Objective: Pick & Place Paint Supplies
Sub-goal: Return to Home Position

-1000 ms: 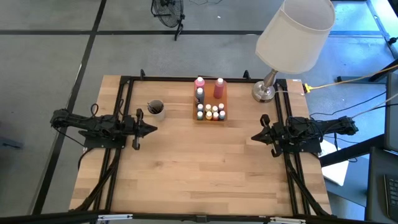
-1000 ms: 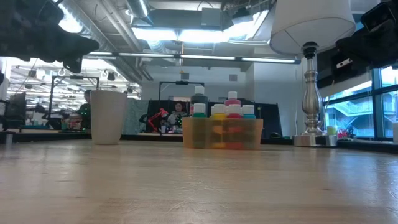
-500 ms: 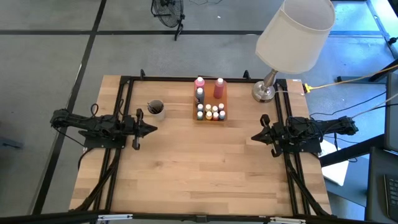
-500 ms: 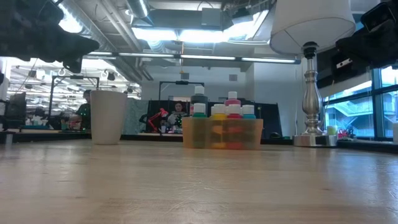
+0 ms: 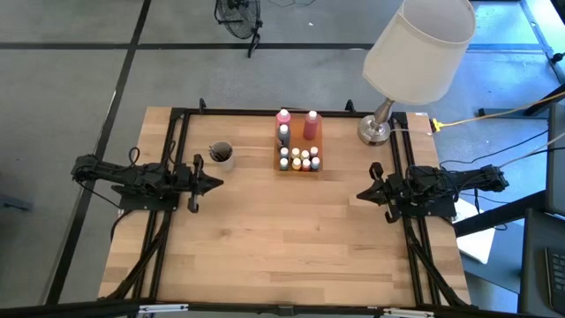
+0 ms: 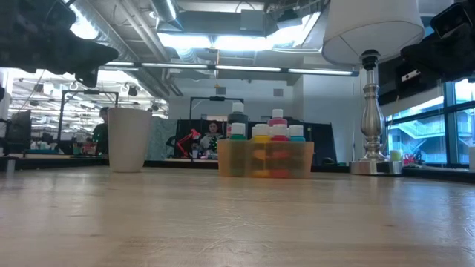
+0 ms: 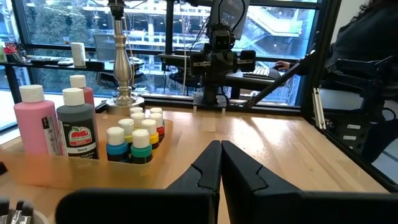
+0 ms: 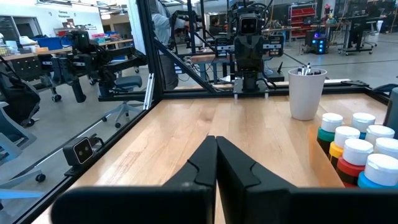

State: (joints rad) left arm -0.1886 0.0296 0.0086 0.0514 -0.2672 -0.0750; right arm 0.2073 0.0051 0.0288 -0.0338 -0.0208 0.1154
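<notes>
Wooden table [image 5: 291, 238], lamp [image 5: 419, 44] at its far right corner. Left gripper [image 5: 214, 184] parked at the left edge, right gripper [image 5: 362, 195] at the right edge; both clenched on nothing, tips facing inward. Orange bin [image 6: 266, 159] stands far-centre, beyond and between them, holding the paint bottles [image 5: 298, 160]. White cup [image 5: 221, 155], nearer the left arm, holds the brushes [image 8: 305, 70]. Likely nothing left to fetch.

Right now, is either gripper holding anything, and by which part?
Nothing is held. The left gripper and right gripper hang empty at the sides of the table, fingers shut; the bottles stand in the orange bin.
</notes>
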